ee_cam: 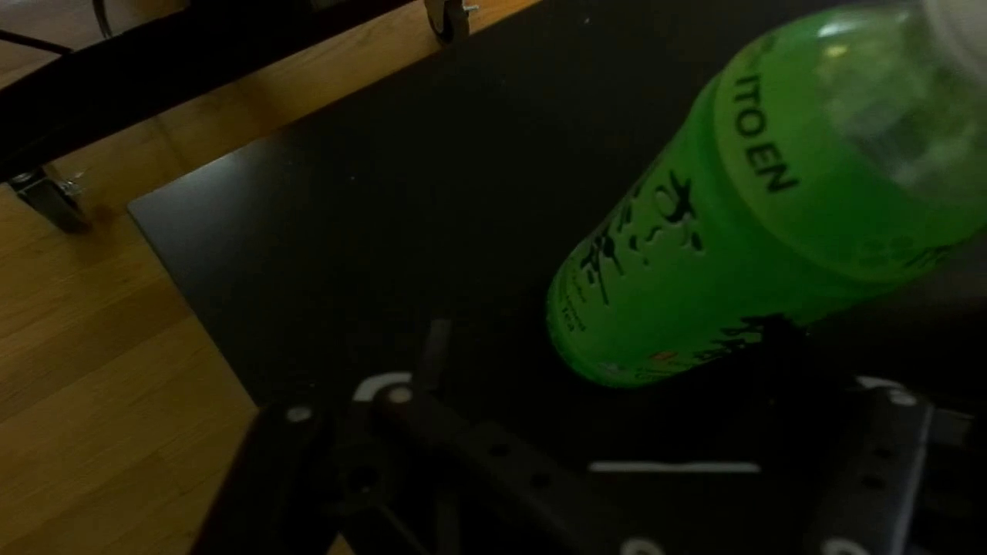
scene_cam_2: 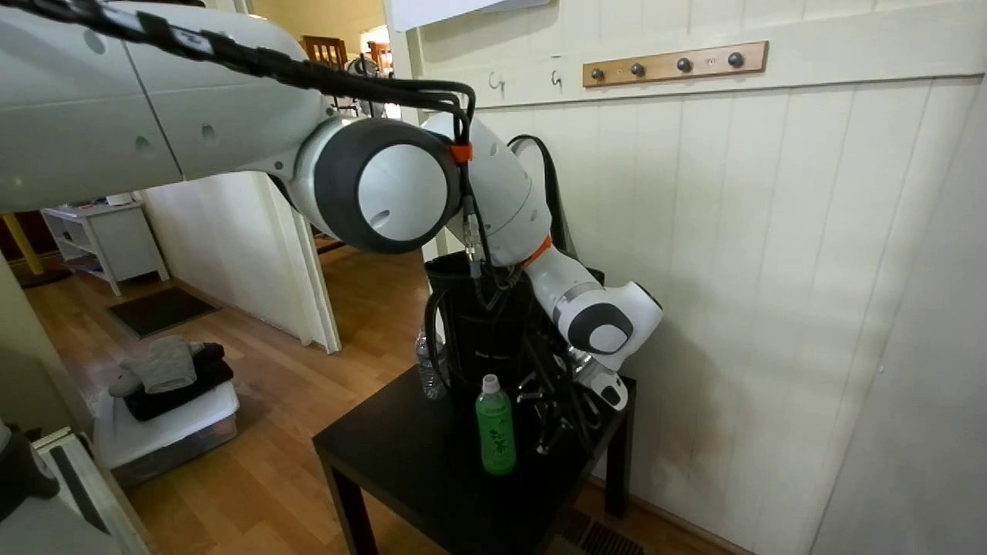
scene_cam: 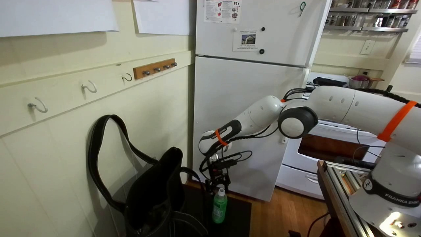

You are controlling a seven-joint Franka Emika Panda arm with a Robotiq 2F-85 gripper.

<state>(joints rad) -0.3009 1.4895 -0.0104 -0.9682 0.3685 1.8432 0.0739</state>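
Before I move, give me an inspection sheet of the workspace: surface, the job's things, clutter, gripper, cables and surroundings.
Surface: black table, standing on a wood floor.
Job's things: green bottle, upright on the table, white-capped, marked ITO EN in the wrist view.
Clutter: black bag with its handle raised; clear bottle upright beside it.
Gripper: jaws open close beside the green bottle, not gripping it; contact cannot be judged.
Cables: black, running along the arm; loops stand out near its end.
Surroundings: refrigerator, oven, and a wooden peg rack on the wall.
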